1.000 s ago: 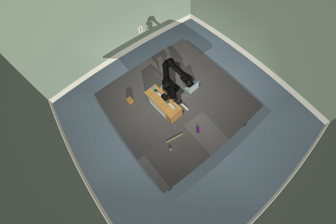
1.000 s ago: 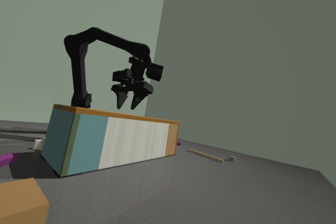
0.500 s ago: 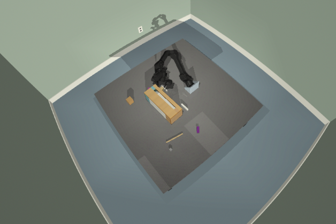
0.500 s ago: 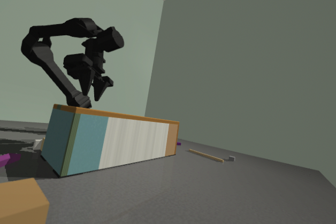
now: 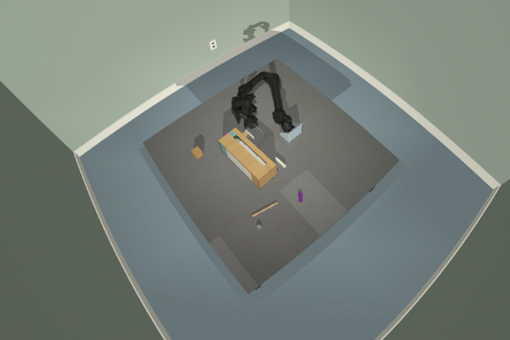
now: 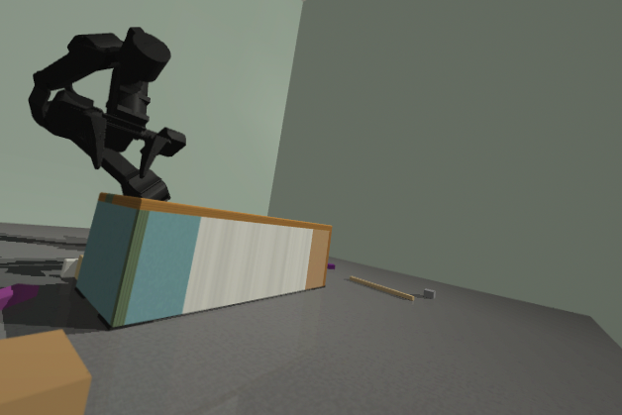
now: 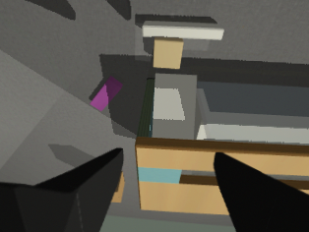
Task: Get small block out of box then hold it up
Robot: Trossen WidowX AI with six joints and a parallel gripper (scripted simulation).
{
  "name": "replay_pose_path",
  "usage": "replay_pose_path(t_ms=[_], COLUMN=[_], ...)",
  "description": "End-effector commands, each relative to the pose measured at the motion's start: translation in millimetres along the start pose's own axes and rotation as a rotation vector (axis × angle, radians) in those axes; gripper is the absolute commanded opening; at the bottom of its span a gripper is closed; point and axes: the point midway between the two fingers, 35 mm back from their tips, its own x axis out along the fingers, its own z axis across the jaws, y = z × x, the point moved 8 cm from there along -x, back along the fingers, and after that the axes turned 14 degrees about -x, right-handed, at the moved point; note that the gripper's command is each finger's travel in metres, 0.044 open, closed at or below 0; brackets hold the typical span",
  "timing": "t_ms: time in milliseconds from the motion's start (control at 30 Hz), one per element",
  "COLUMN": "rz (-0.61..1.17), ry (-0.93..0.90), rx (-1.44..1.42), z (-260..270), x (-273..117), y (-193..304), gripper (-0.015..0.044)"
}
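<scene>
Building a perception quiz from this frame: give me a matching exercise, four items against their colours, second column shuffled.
Items:
1. pincer
2. thin stick
3. small cube beside the stick
4. small upright object on the lighter patch of the table

Colours:
A. purple
B. black
C. grey
D. tan

Pairs: 1-B, 2-D, 3-C, 4-A

We could see the small block on the table outside the box [image 6: 211,263], and the wrist frame cut off the gripper [image 7: 167,172] fingers.
</scene>
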Motion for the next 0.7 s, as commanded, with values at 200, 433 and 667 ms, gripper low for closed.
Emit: replay_pose_path(t_ms=[200,433,667], rz=[0.0,0.003,0.002], ry=[0.002,-0.011,-0.009], rx=[0.023,0.019,0.019], z=[-6.2,-8.0,-8.4], x=[70.5,84.9,90.3], y=[-29.6,-38.9,-40.2], gripper=[0.0285,0.0285,0.0285])
